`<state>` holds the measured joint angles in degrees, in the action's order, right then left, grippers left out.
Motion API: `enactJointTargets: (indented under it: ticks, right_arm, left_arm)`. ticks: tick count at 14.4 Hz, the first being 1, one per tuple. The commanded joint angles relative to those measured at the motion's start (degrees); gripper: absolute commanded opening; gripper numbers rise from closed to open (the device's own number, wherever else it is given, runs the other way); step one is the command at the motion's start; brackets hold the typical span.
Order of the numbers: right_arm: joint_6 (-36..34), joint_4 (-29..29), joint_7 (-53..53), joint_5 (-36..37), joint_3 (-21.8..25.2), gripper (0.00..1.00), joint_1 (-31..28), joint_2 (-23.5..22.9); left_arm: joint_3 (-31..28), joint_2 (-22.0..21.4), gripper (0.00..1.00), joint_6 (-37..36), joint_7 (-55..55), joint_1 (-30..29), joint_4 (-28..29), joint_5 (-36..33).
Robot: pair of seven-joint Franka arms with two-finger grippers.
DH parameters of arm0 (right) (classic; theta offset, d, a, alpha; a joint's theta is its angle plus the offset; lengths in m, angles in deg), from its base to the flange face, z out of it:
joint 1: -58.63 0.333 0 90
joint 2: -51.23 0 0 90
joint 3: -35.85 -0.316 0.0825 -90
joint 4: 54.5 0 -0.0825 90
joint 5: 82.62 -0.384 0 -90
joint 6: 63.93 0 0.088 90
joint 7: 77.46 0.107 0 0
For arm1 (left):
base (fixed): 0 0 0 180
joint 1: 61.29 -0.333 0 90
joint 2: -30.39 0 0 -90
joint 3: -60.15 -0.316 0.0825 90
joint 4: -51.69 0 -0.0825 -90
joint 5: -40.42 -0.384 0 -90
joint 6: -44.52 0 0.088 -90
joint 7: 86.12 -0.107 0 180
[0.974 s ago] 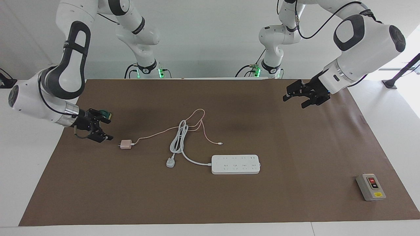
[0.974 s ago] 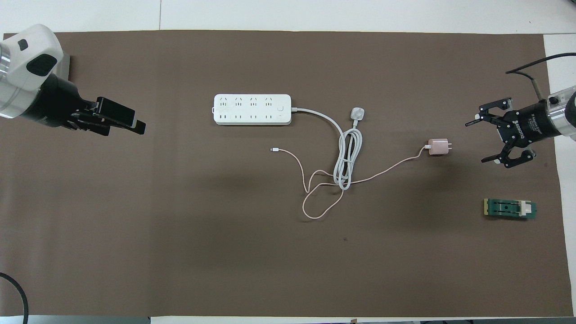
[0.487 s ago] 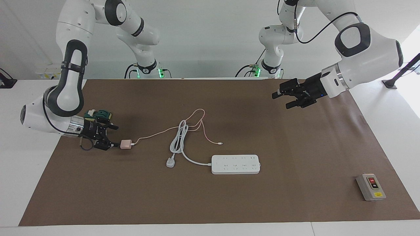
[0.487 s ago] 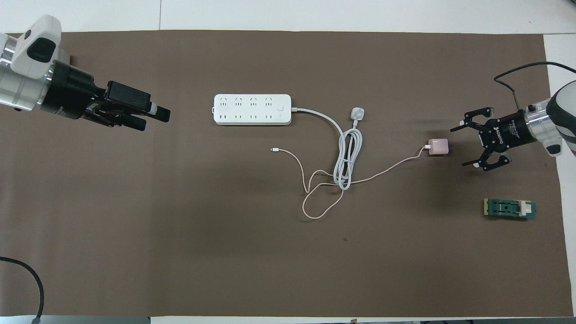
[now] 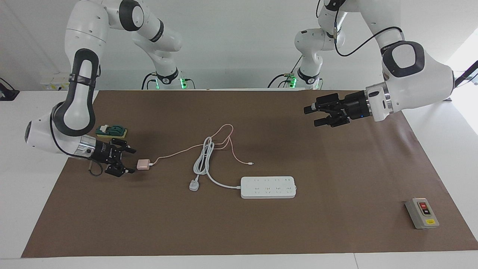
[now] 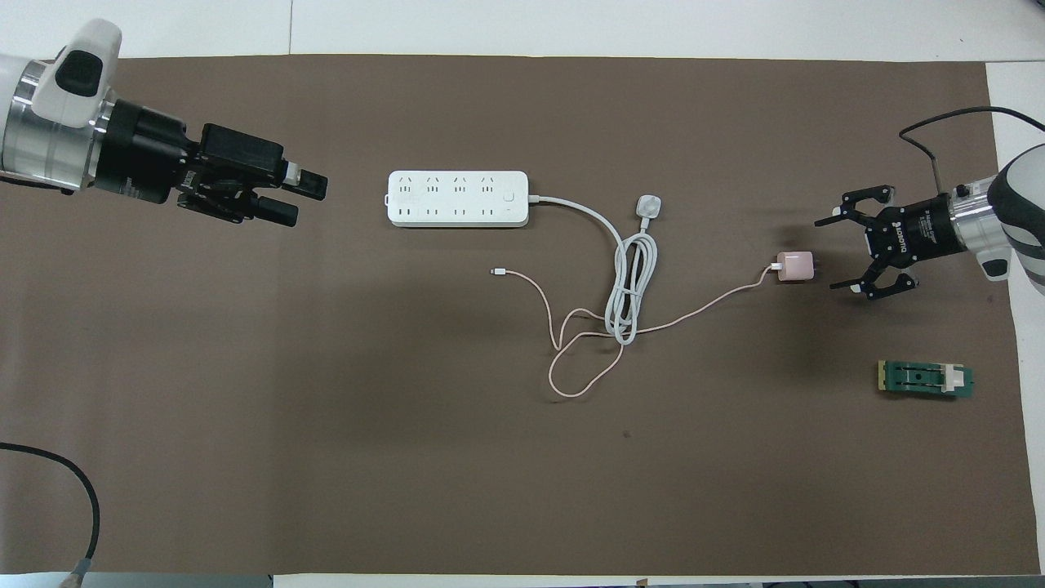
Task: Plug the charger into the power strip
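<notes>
Toward the right arm's edge of the brown mat (image 5: 239, 231), my right gripper (image 5: 130, 161) sits low with its fingers spread wide, just beside the charger (image 5: 142, 164) and not yet touching it. That pink cube looks light, hard and smooth, so I judge it could skid; I would pinch its flat sides, leaving the prong end free. Its thin cable (image 5: 186, 148) is limp, crosses the power strip's thick cord (image 5: 203, 158), and may drag. My left gripper (image 5: 312, 115) hangs over the mat near the left arm's edge, fingers wide open. Mid-mat, toward the edge farthest from me, lies the power strip (image 5: 268, 187). White walls surround the table.
</notes>
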<state>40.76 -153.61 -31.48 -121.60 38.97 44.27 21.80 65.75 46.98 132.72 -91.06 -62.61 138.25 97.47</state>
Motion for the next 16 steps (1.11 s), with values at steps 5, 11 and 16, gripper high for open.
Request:
enactJointTargets:
  ticks: [5, 11, 16]
  right_arm:
    - [2.88, -2.30, -1.68, -2.33, -0.22, 1.00, 0.48, -0.71]
    - [4.38, -4.16, -4.06, -2.68, -0.31, 0.80, 0.48, -0.45]
    - [4.38, -4.42, -8.09, -3.03, -0.40, 0.00, 0.48, -0.36]
  left_arm:
    - [0.54, 4.85, 0.99, 2.42, -7.27, -0.17, -0.77, 6.75]
    - [0.55, 9.42, 0.95, 2.51, -16.15, -0.43, 0.10, 13.07]
    - [0.90, 12.05, 0.97, 8.39, -19.93, 1.40, 0.46, 17.47]
